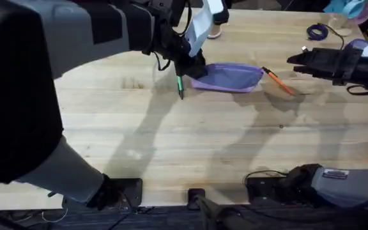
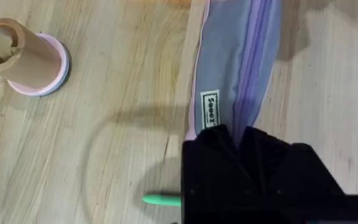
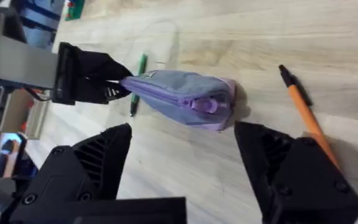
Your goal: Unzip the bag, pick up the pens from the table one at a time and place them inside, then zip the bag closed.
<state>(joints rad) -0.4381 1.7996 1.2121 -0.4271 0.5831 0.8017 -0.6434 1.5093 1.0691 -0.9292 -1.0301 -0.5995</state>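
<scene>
Pinching the bag's end, left gripper overhangs green pen.

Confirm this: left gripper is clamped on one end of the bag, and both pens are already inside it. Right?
Not quite. The left gripper does hold the bag by its end, but both pens lie on the table: the green pen and the orange pen, as the overhead shows.

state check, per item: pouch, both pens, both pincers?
Lilac-purple fabric pencil pouch: on the table, zipper looks closed, one end pinched by the left pincer.
Bright green pen: on the table beside the pouch's gripped end.
Orange pen with black end: on the table, past the pouch's other end.
Left pincer: shut on the pouch.
Right pincer: open, empty.
</scene>
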